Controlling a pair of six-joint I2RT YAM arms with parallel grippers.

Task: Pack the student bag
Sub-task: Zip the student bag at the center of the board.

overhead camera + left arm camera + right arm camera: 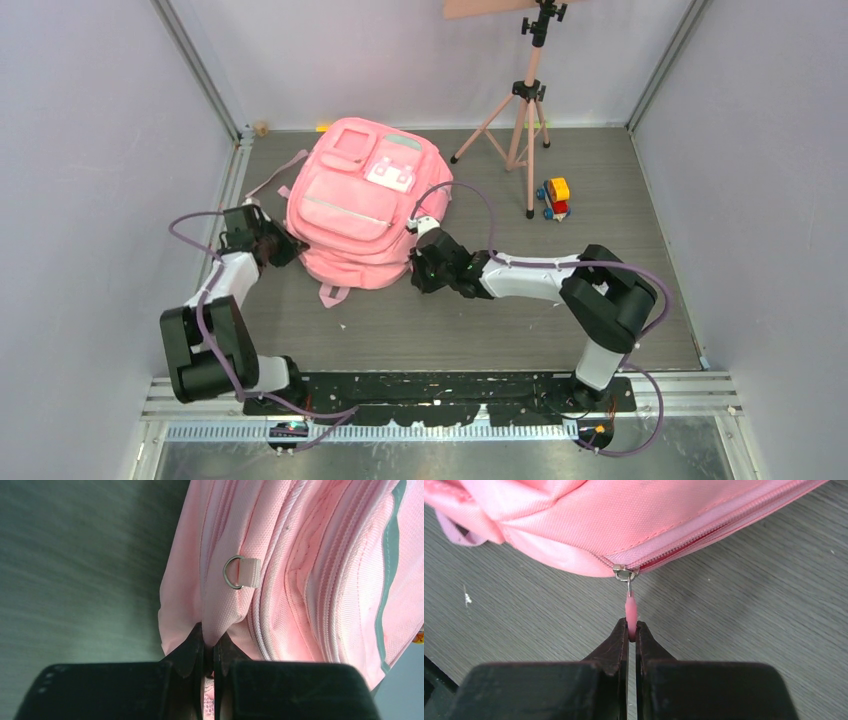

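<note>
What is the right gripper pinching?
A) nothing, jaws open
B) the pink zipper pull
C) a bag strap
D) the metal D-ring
B: in the right wrist view the right gripper is shut on the pink zipper pull hanging off the student bag.

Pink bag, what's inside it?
Nothing inside shows: the student bag hides it all behind pink fabric. The zipper looks open along the stretch in view, and the right gripper pinches its pull tab. The left gripper pinches the bag's side.
</note>
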